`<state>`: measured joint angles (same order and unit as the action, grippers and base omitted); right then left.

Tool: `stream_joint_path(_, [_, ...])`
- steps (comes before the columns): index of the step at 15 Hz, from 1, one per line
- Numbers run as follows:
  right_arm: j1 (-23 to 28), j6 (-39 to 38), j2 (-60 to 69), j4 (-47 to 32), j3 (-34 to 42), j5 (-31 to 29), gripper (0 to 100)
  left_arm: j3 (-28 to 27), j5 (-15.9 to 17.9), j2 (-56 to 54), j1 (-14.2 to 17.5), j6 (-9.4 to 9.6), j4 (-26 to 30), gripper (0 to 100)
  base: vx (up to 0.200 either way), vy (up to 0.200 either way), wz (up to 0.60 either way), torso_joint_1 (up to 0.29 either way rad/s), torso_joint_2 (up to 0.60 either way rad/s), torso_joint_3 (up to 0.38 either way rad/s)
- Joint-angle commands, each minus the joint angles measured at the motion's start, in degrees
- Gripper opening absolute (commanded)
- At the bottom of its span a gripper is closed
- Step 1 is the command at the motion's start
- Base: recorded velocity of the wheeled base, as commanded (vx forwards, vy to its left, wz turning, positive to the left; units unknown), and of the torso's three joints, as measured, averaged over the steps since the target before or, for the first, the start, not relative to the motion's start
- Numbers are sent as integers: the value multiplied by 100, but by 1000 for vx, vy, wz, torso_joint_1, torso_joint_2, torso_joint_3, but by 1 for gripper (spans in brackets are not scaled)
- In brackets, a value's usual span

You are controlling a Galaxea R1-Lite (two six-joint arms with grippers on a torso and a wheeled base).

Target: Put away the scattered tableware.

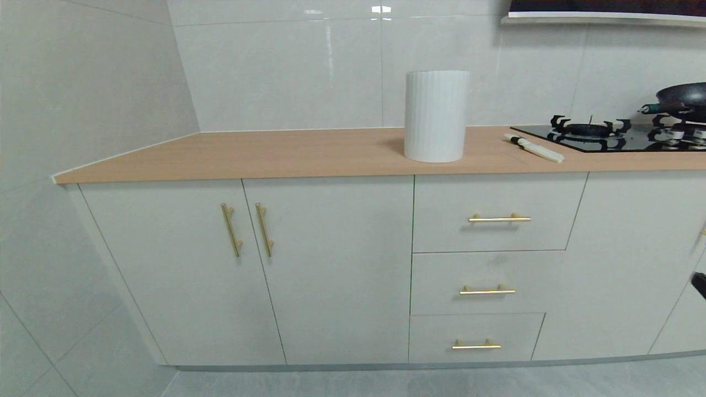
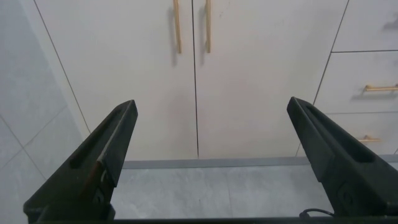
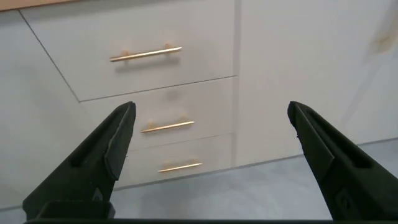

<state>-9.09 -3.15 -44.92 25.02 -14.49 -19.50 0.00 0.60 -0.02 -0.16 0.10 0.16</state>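
Observation:
A white utensil with a black end (image 1: pixel 534 148), shaped like a knife, lies on the wooden countertop (image 1: pixel 287 154) just left of the stove. To its left on the same counter stands a tall white ribbed holder (image 1: pixel 436 116), upright. My left gripper (image 2: pixel 211 106) is held low in front of the double cabinet doors (image 2: pixel 193 74), open with nothing between its fingers. My right gripper (image 3: pixel 211 109) is also low and open, facing the stack of drawers (image 3: pixel 149 93) with nothing in it.
A black glass gas stove (image 1: pixel 606 135) with a dark pan (image 1: pixel 681 99) takes up the counter's right end. Below are white cabinet doors and three drawers with gold bar handles (image 1: pixel 499 219). A tiled wall closes off the left side, and grey floor lies in front.

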Motion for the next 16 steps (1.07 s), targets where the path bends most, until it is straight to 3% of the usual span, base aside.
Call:
stream_joint_path(1, [127,525,2418,-1579,-18,-308,100,0,2,2,7,-1,2,100,0,0,0,0,0,0])
stream_joint_path(2, [136,772,2928,-2185,-106,-633,100,0,-7,2,-2,-1,2,100,0,0,0,0,0,0])
stream_joint_path(5, [452,921,3824,-2835,-80,-844,100,0,2,2,-2,-1,2,100,0,0,0,0,0,0])
stream_joint_path(8, [901,930,4492,-3178,43,-757,100,0,2,2,7,8,2,100,0,0,0,0,0,0])
stream_joint_path(10, [901,851,4492,-3108,272,-730,100,0,2,2,-2,-1,2,100,0,0,0,0,0,0])
stream_joint_path(16, [909,438,4492,-2159,1449,1036,100,0,2,2,-2,8,2,100,0,0,0,0,0,0])
